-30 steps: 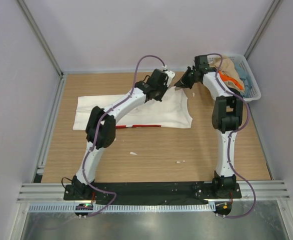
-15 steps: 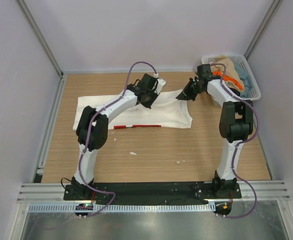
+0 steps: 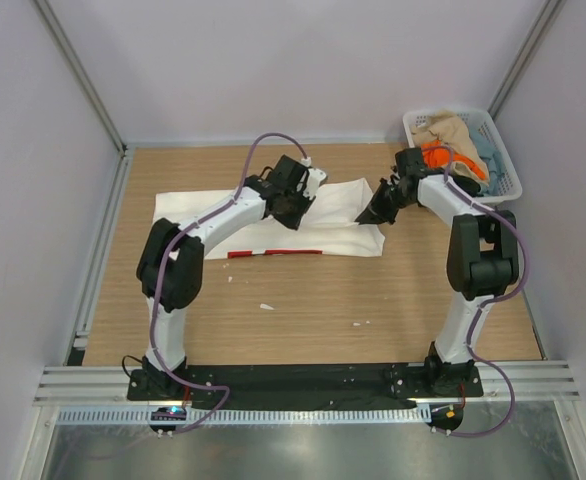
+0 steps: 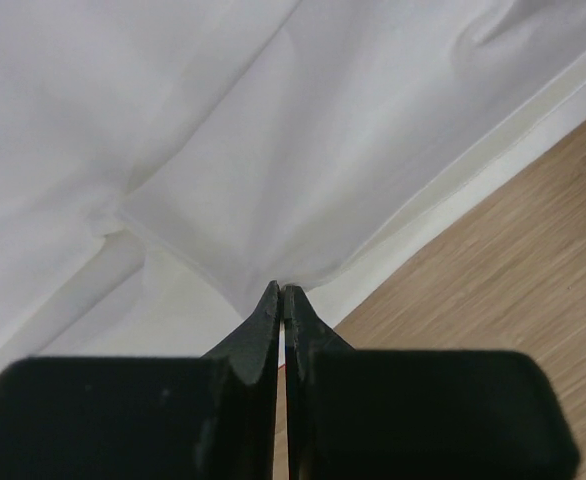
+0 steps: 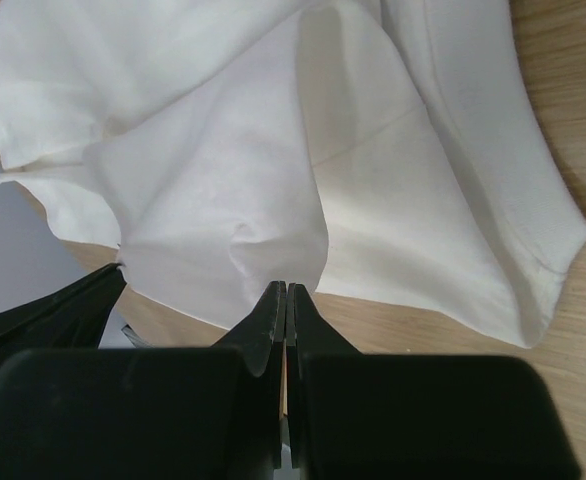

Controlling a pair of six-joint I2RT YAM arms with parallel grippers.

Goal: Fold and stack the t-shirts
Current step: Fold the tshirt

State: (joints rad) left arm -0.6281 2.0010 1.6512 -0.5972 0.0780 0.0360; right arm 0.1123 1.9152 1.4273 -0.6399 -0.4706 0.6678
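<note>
A white t-shirt (image 3: 203,215) lies spread on the wooden table, with a strip of red print (image 3: 273,253) showing at its near edge. My left gripper (image 3: 296,218) is shut on a fold of the shirt's far edge, and the left wrist view shows the white cloth (image 4: 273,150) pinched at the left gripper's (image 4: 281,290) tips. To the right, my right gripper (image 3: 370,214) is shut on the same shirt near its right end. In the right wrist view the cloth (image 5: 223,200) hangs draped from the right gripper's (image 5: 286,288) tips, above the wood.
A white lattice basket (image 3: 508,182) at the back right corner holds a tan shirt (image 3: 455,128), an orange one (image 3: 435,155) and a pale blue one (image 3: 488,150). Small white scraps (image 3: 266,306) lie on the table in front. Walls enclose three sides.
Both grippers have moved toward the near side, drawing the shirt's far edge with them. The right arm has pulled away from the basket.
</note>
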